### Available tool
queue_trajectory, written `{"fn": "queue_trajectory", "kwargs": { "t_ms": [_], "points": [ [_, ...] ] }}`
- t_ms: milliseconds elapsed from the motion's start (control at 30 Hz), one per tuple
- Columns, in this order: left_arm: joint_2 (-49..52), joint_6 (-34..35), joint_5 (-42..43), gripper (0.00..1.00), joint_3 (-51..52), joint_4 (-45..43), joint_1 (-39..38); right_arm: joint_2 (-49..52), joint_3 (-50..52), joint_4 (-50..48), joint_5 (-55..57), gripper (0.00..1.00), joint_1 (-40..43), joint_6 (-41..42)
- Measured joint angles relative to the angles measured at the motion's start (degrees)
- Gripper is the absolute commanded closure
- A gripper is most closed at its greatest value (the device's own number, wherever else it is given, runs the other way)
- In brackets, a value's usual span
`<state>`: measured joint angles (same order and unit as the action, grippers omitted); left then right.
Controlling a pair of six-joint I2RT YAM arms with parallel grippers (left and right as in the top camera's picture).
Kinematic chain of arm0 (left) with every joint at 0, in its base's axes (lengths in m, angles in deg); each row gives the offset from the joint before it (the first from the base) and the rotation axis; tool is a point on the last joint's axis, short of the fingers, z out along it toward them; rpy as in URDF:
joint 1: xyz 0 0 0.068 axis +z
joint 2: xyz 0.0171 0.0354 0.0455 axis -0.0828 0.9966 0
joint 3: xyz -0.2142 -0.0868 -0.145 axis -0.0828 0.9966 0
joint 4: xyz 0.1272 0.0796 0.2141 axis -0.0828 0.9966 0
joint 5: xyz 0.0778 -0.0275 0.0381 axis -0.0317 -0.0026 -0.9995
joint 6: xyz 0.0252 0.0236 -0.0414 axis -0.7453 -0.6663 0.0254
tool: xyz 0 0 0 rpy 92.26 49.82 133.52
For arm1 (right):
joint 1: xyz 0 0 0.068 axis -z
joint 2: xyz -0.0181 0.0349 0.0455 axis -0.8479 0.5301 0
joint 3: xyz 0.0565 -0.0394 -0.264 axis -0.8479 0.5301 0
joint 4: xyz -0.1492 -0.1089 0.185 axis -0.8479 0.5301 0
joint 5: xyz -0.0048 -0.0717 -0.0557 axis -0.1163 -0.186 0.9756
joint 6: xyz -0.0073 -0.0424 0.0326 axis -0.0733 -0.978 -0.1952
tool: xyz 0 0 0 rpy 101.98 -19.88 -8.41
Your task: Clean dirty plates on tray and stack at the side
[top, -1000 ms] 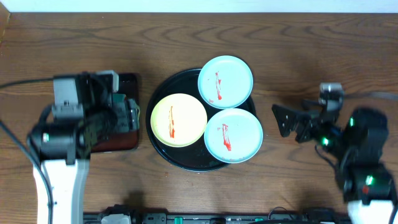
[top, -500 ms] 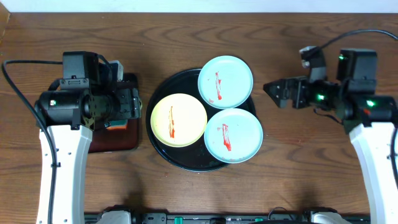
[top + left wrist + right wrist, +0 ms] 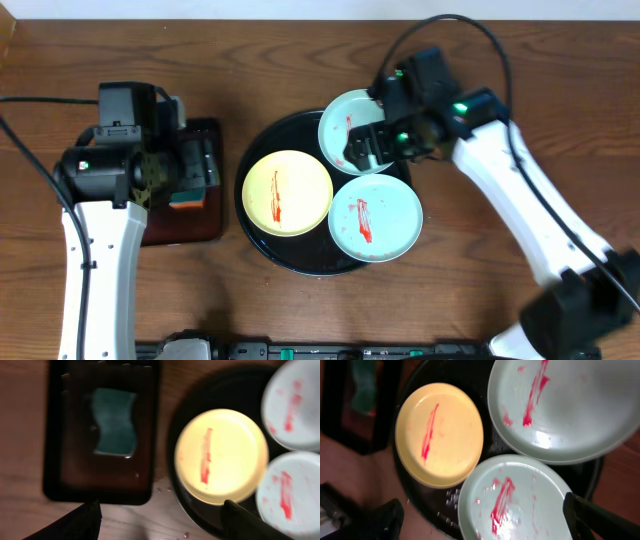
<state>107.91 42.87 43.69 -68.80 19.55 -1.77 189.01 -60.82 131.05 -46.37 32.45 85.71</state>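
- You have all three dirty plates lying flat inside the tray [image 3: 262,248], at the middle of the overhead frame. The yellow plate [image 3: 288,193] is on the left. The upper blue-green plate [image 3: 372,112] overhangs the tray's upper right rim, and the lower blue-green plate [image 3: 375,217] is at the lower right. Each carries a red sauce streak, and none is cleaned or stacked yet.
- The plates touch or overlap at their edges. In the right wrist view the upper blue-green plate's rim rides over the lower one's.
- Your right gripper [image 3: 360,150] hangs over the lower edge of the upper blue-green plate, by the seam with the lower plate, with its fingers spread wide and holding nothing. From its wrist camera the fingers straddle the lower blue-green plate, with the yellow plate off to the upper left.
- Your left gripper [image 3: 197,172] is also spread and empty. It is above the rectangular tray [image 3: 52,467] at the left of the tabletop [image 3: 300,50], where a teal sponge [image 3: 115,427] lies.
- The move turns on this split: the right arm is much nearer the plates and the left arm nearer the sponge. I judge the sponge pick-up falls to the left arm, while the right arm steadies or lifts a plate.
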Motion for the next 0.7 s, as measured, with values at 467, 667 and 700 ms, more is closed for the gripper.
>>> {"fn": "queue_trajectory", "kwargs": {
  "t_ms": [467, 667, 700],
  "points": [
    [7.37, 2.89, -6.21, 0.23, 0.00, 2.01, 7.43, 18.25, -3.17, -9.14, -4.07, 0.47, -8.15, 6.03],
    [11.43, 2.75, -6.67, 0.23, 0.00, 2.05, 7.80, 21.51, -3.17, -8.15, 4.07, 0.56, -11.96, 12.37],
    [11.82, 2.75, -6.67, 0.23, 0.00, 2.05, 7.80, 21.90, -3.17, -8.04, 5.64, 0.58, -12.66, 13.60]
  ]
}}
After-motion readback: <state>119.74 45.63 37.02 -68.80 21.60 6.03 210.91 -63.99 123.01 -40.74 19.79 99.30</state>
